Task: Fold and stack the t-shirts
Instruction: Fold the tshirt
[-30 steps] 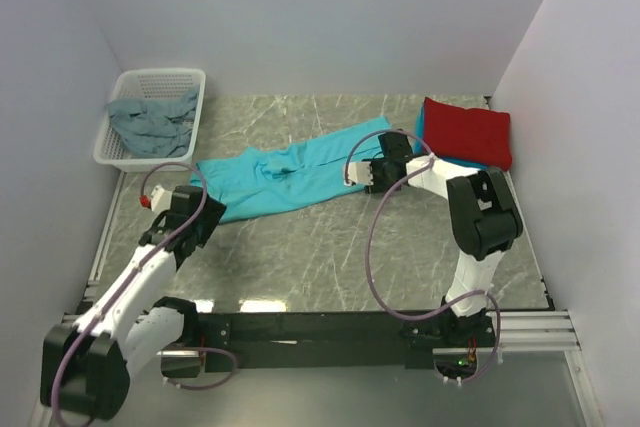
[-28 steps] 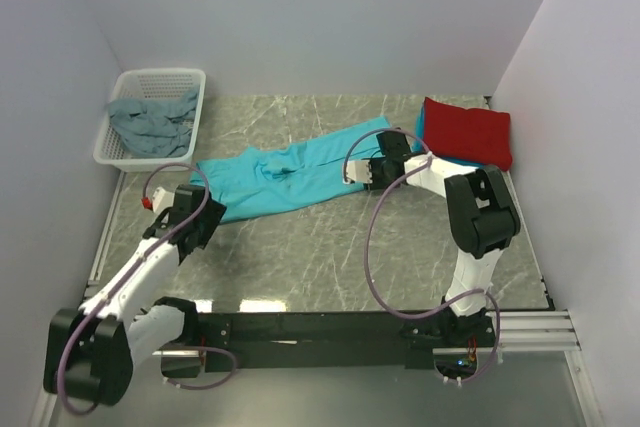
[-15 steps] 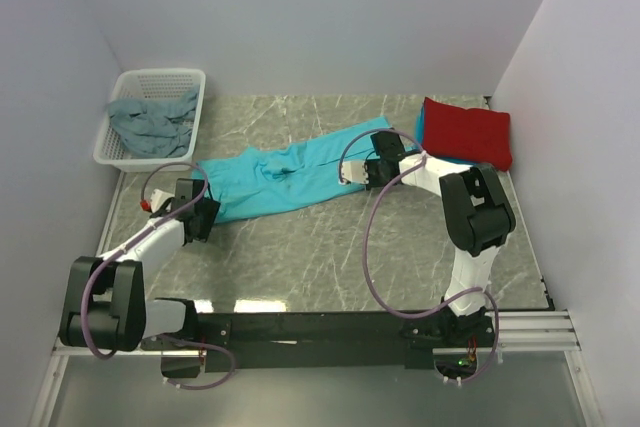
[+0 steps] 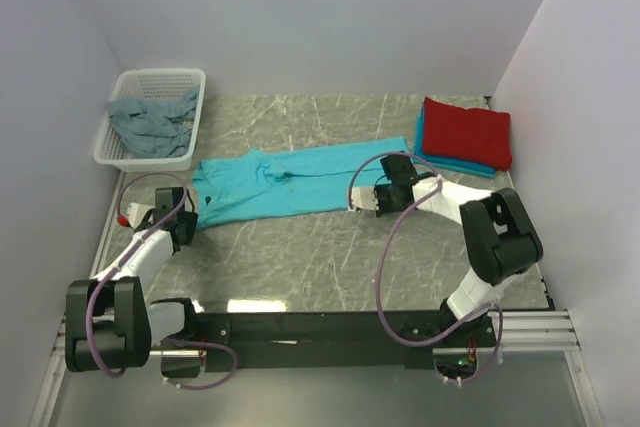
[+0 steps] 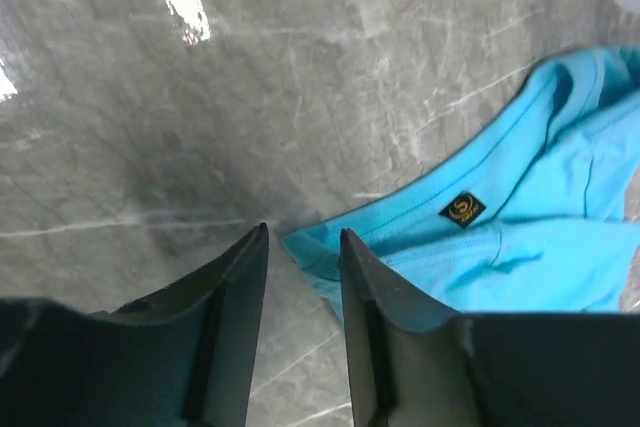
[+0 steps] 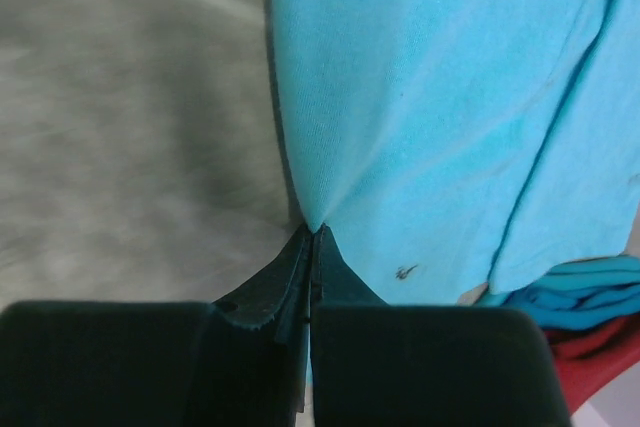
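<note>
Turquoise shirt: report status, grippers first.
Right gripper shut on turquoise shirt edge. Left gripper open, straddling its other corner. Shirt stretched out between them. Basket, red stack at far corners.

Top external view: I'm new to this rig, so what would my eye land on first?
The bright turquoise t-shirt stretched across the table's middle, with the right gripper shut on its right end and the left gripper open at its left corner. Next, the folded red t-shirt at the far right, and the white basket far left.
</note>
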Robot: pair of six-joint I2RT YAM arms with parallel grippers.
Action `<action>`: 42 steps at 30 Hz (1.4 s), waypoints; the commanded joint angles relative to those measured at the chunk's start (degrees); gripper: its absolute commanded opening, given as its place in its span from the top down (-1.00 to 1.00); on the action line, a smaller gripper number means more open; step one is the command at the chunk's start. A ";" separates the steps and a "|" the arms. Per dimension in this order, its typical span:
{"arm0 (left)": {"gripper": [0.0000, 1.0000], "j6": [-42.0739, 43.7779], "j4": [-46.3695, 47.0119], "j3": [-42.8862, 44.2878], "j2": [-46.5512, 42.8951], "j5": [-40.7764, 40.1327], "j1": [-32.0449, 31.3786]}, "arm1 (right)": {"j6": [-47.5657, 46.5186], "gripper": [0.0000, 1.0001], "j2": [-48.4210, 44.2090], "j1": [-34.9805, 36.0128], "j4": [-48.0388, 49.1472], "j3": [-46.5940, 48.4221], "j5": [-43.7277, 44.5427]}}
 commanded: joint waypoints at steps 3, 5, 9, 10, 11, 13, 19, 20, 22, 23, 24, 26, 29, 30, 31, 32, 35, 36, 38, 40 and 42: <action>0.30 6.37 5.98 -1.34 -0.76 1.36 1.89 | 1.85 1.00 -11.50 1.77 -6.51 -8.52 -1.62; 0.31 8.22 8.18 -1.26 -0.32 3.29 2.34 | 2.38 1.00 -16.93 3.34 -10.45 -11.35 -2.32; 0.29 9.98 8.54 1.20 0.82 4.27 2.95 | 3.78 1.00 -26.09 7.82 -18.37 -18.20 -5.13; 0.28 10.16 8.37 1.73 0.65 4.00 2.95 | 4.31 1.00 -29.24 8.97 -19.95 -19.17 -5.57; 0.25 10.77 7.93 2.17 0.47 3.92 3.04 | 4.75 1.00 -30.67 10.37 -22.84 -20.05 -5.92; 0.17 11.48 5.74 4.27 -0.75 3.30 3.22 | 8.33 0.81 -34.61 14.94 -23.66 -21.90 -5.84; -0.47 16.48 0.02 9.20 -9.53 -1.18 3.48 | 18.52 0.03 -38.42 17.15 -28.50 -10.33 -11.89; -0.57 19.62 0.36 9.47 -11.11 -0.92 3.39 | 20.99 0.00 -37.72 17.06 -26.06 -8.22 -12.08; -0.64 23.94 2.11 9.56 -15.42 4.24 3.39 | 27.74 -0.03 -32.74 16.45 -22.62 -2.59 -12.34; -0.68 30.22 5.69 9.29 -16.91 7.66 3.39 | 29.43 -0.03 -30.18 15.67 -21.56 -0.48 -15.39; -0.68 33.07 7.03 8.86 -19.10 15.70 3.39 | 31.36 -0.03 -27.20 14.79 -19.81 4.24 -17.25; -0.70 38.78 8.97 8.68 -20.70 21.99 3.48 | 39.53 -0.03 -16.66 12.59 -18.22 9.79 -23.55; -0.65 44.41 7.32 9.55 -22.02 28.69 3.39 | 50.16 -0.03 0.39 9.26 -20.31 25.07 -29.73; -0.62 45.74 6.70 9.99 -22.38 29.74 3.39 | 53.06 -0.03 4.87 8.46 -21.54 34.42 -32.27; -0.61 47.15 6.09 10.08 -22.55 31.58 3.39 | 59.01 -0.03 13.44 7.93 -22.86 39.48 -32.90; -0.57 49.25 5.56 10.08 -22.64 32.21 3.39 | 61.50 -0.03 17.53 7.49 -25.48 44.40 -33.52; -0.57 51.02 4.67 9.99 -23.61 33.70 3.39 | 70.82 -0.04 28.89 6.52 -25.26 61.37 -34.05; -0.58 51.55 4.59 10.26 -23.87 34.14 3.30 | 73.46 -0.06 30.65 6.43 -24.03 62.89 -31.96; -0.58 52.17 4.59 10.26 -23.96 33.89 3.39 | 79.18 -0.10 34.61 6.43 -20.78 65.01 -30.81; -0.58 52.52 4.50 10.35 -24.05 34.67 3.39 | 83.13 -0.17 37.85 6.52 -19.54 67.30 -28.44; -0.58 52.35 4.85 10.17 -24.05 35.99 3.39 | 83.94 -0.20 40.24 6.43 -19.18 69.75 -28.16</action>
